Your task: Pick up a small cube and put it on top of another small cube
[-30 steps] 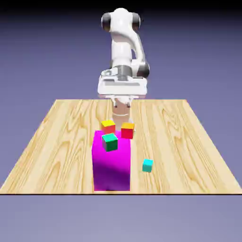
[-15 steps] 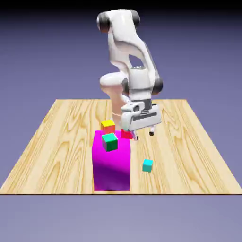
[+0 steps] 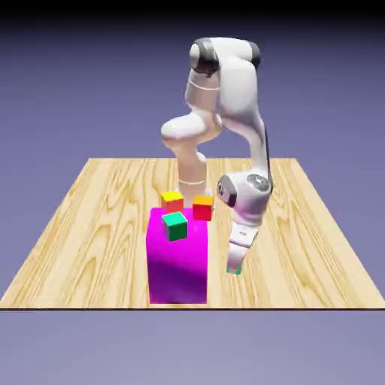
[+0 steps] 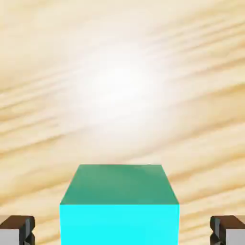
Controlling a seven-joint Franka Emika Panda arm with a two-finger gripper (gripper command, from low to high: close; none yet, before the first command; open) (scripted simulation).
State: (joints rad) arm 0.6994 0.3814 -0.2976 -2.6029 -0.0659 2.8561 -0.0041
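The small cube (image 4: 119, 206) is cyan on top with a green side and lies on the wooden table (image 3: 301, 248), to the exterior view's right of the big magenta block. My gripper (image 3: 234, 266) has come straight down over it, and the hand hides most of the cube (image 3: 234, 270) in the exterior view. In the hand view my gripper (image 4: 122, 230) straddles the cube. Both grey fingertips (image 4: 17, 230) stand beside it, with a strip of bare wood showing on each side. The jaws are open and not touching the cube.
A tall magenta block (image 3: 177, 263) stands just to the exterior view's left of the hand, with a green-topped dark cube (image 3: 174, 225) on it. Behind it sit a yellow-topped red cube (image 3: 172, 201) and an orange-topped red cube (image 3: 202, 207). The table's front edge is close.
The arm has swung from behind the magenta block to the exterior view's right and dropped down over the cyan cube. The hand now points straight down at the table.
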